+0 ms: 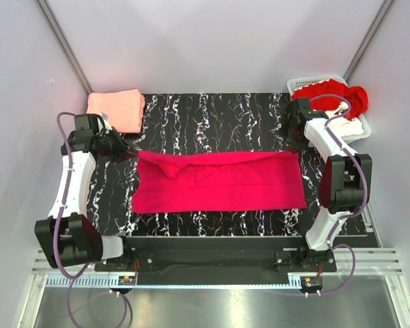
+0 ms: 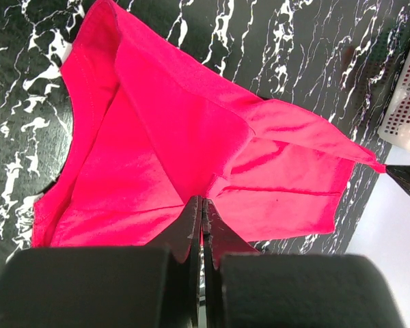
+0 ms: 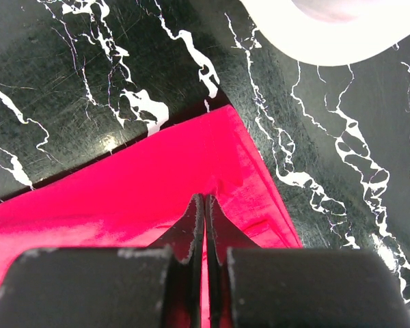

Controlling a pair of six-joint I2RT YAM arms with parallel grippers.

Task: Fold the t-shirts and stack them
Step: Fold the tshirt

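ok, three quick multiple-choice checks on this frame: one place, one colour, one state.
1. Where is the folded salmon shirt?
A. near edge, between the arm bases
B. far-left corner of the table
C. near-right corner

2. What colours of cloth are in the basket?
A. blue and green
B. salmon only
C. red and white

3. How is the left gripper?
A. shut on the magenta shirt
B. wide open above bare table
C. shut on the basket

Answers:
1 B: in the top view it lies folded at the far left.
2 C: a red shirt and a white shirt spill over the rim.
3 A: the left wrist view shows the fingers closed with magenta cloth pinched between them.
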